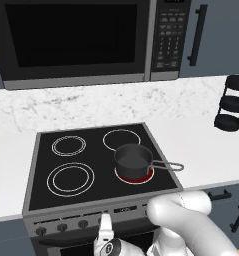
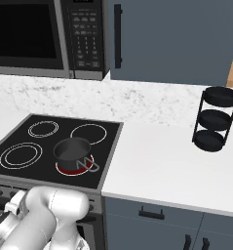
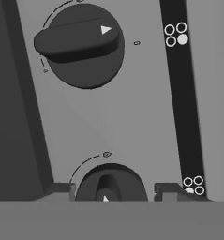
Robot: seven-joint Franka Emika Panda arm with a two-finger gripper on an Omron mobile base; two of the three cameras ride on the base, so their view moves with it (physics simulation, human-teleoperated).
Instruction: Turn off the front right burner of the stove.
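Knob (image 3: 108,187) for the front right burner (image 1: 134,173) is sitting directly between my fingertips (image 3: 62,190), which I am closing around it.

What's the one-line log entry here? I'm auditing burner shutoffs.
gripper: fingertips flank lower knob | front right burner: red | pot: on it

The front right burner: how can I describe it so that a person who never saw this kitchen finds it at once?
Find the stove, the black glass cooktop under the microwave, set in the white counter. The front right burner is the ring nearest the front edge on the right side. It alone glows red and has a dark pot on it; the other three rings are black and bare.
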